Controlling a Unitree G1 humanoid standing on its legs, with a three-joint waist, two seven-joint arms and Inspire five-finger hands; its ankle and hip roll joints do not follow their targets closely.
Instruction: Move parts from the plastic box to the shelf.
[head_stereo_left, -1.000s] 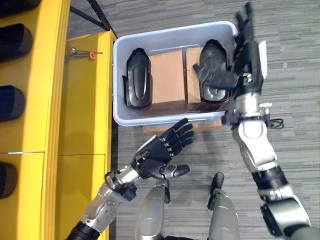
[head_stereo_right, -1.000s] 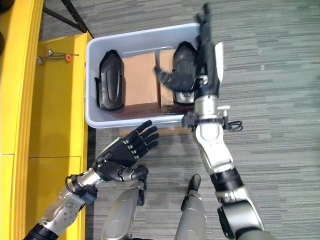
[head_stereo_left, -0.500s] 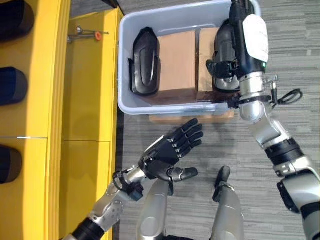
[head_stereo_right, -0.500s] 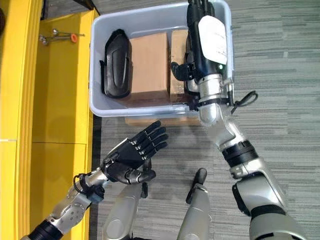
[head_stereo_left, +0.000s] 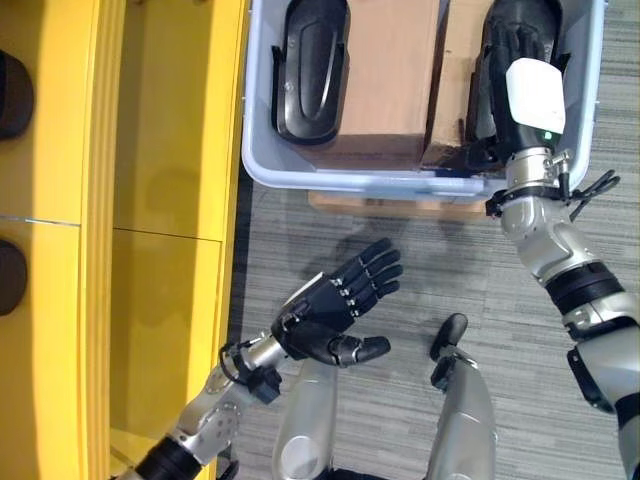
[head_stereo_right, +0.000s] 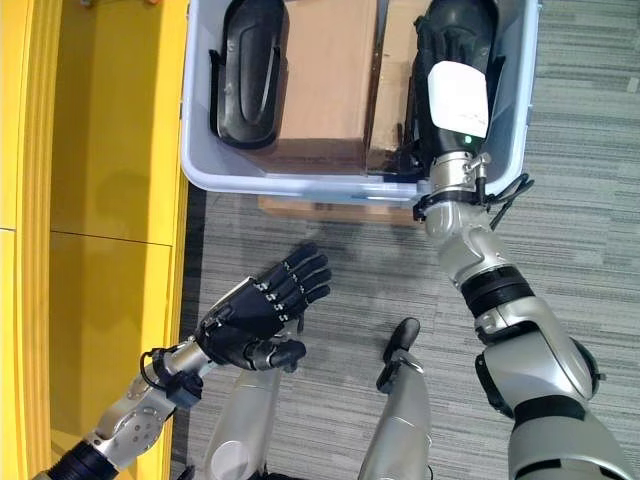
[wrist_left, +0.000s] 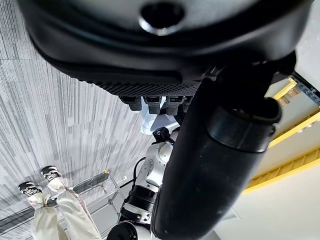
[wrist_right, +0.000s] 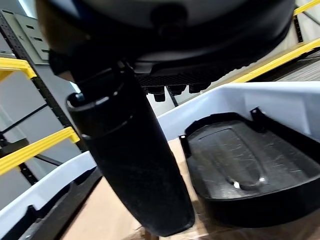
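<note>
Left eye view: right hand (head_stereo_left: 515, 45) reaches into the pale grey plastic box (head_stereo_left: 262, 160), fingers straight over a black moulded part (wrist_right: 240, 170), gripping nothing. Left hand (head_stereo_left: 335, 310) hangs outside the box, relaxed and empty.

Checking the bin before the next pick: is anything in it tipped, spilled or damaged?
Nothing stands out. Two black parts lie in the grey plastic box beside cardboard blocks; the right hand is over the right one, the left hand open outside.

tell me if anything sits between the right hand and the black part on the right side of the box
Nothing visible does. The right hand is already inside the plastic box, directly over the right black part, fingers straight. The cardboard box lies beside the part, not over it.
</note>
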